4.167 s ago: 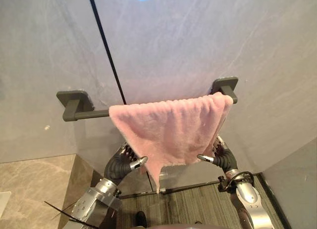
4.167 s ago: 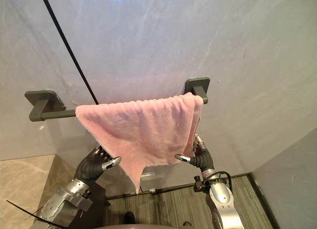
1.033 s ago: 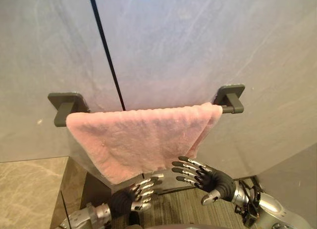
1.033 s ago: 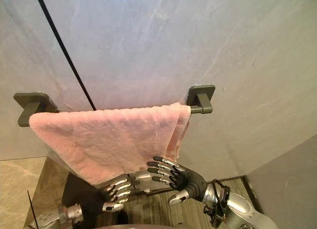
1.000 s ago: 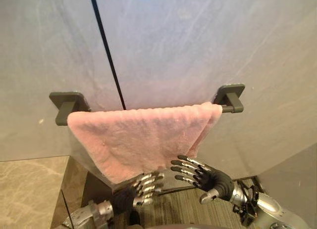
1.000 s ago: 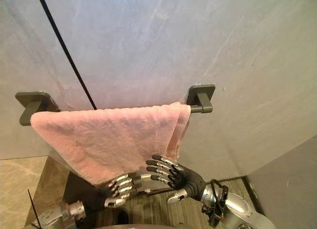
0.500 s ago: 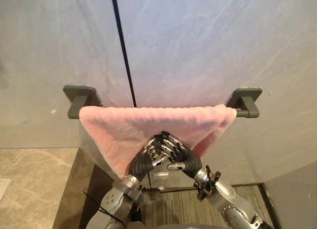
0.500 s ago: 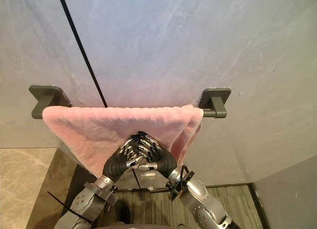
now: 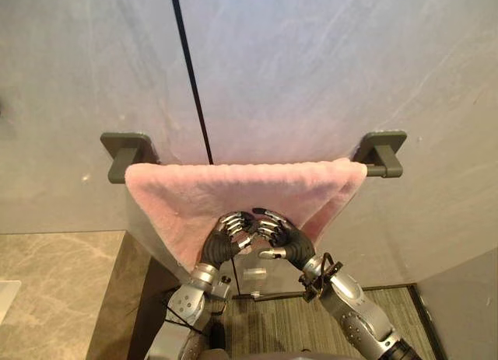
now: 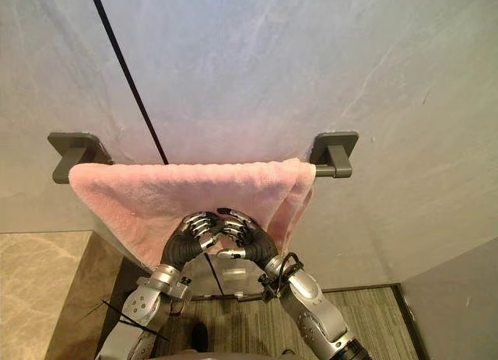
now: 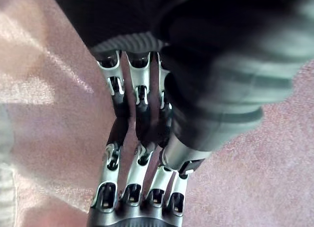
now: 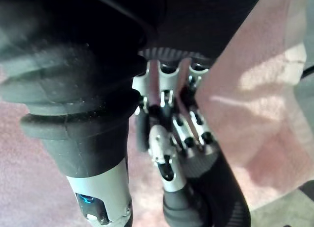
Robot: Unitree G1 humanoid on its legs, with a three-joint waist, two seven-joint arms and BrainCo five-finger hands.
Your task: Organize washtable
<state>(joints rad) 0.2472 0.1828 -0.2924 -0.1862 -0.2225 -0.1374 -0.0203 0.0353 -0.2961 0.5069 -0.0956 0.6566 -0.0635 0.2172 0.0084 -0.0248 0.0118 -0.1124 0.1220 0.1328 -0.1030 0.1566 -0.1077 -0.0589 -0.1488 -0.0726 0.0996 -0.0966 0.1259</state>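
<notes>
One pink towel (image 9: 194, 200) hangs spread along a dark wall rail (image 9: 381, 152). Some seconds ago both hands were apart at its sides; now the left hand (image 9: 224, 239) and right hand (image 9: 284, 237) meet at its 6 o'clock edge, fingers loosely extended. The wrist views show the fingertips (image 11: 141, 95) touching on the cloth, and the head views show the rail.

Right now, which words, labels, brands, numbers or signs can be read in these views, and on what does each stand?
None: no text can be read anywhere.
The fluffy pink towel, the dark grey wall-mounted towel bar that it hangs over and the grey stone wall bear no print.
The left hand and right hand at the towel show no legible marking.
</notes>
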